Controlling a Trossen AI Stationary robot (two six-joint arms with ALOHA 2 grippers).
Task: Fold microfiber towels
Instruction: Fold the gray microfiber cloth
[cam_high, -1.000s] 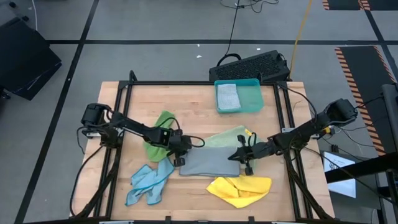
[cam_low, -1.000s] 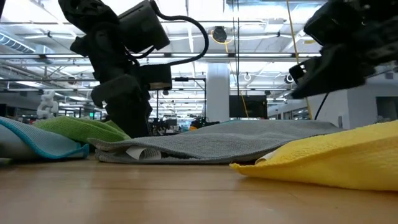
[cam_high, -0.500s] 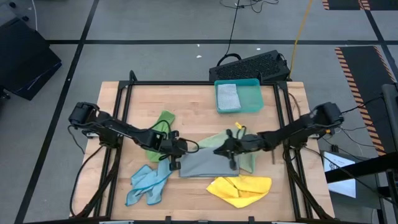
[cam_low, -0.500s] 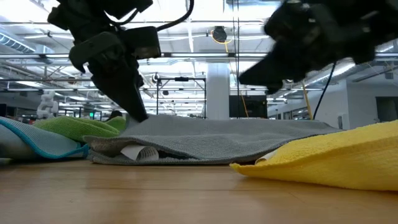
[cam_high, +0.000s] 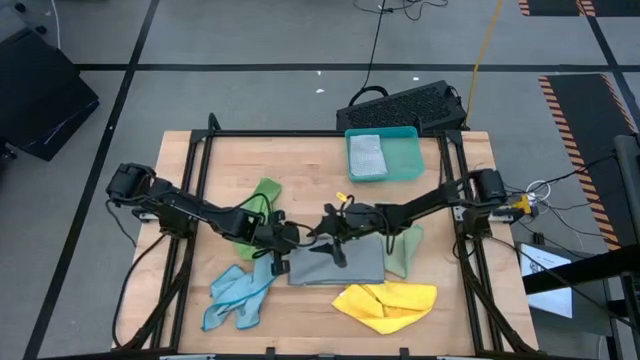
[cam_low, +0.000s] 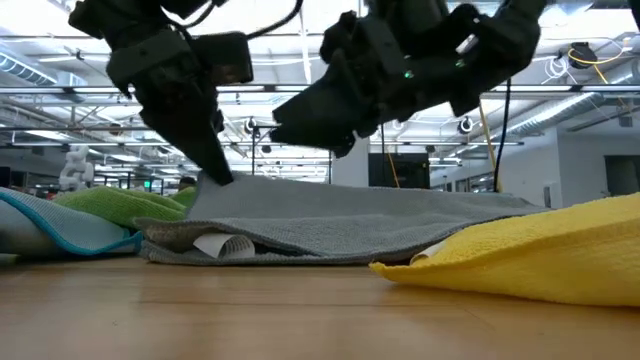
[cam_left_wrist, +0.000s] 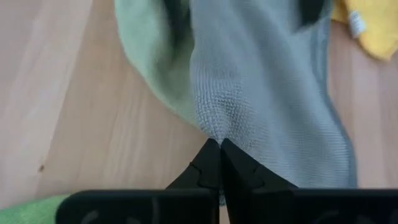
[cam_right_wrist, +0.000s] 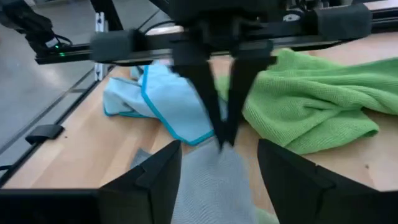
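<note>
A grey microfiber towel (cam_high: 345, 268) lies near the table's middle, partly on a pale green towel (cam_high: 402, 250). My left gripper (cam_high: 285, 243) is shut on the grey towel's left end. My right gripper (cam_high: 322, 228) hovers open just above the grey towel (cam_right_wrist: 208, 186), level and facing the left gripper, and touches nothing. A bright green towel (cam_high: 255, 212) and a light blue one (cam_high: 238, 292) lie bunched at the left. At the front a yellow towel (cam_high: 385, 303) lies folded over. My left gripper pinches the grey towel's left edge (cam_left_wrist: 219, 132) between its two shut fingertips, slanting down from the table's left. That edge (cam_low: 205, 185) is raised off the table. The rest of the towel slopes down and lies flat, with a lower layer (cam_low: 225, 243) still on the wood.
A teal tray (cam_high: 405, 160) with a folded cloth in it stands at the far edge, and a black box with a handle lies behind it. A black frame (cam_high: 205, 180) runs along the table's sides. Bare wood shows at the far left and front left.
My right gripper has swept toward the table's left, from the grey towel's right end to over its middle, and has opened. My left gripper has risen a little and lifted the towel's left edge off the table; the rest has stayed flat.
</note>
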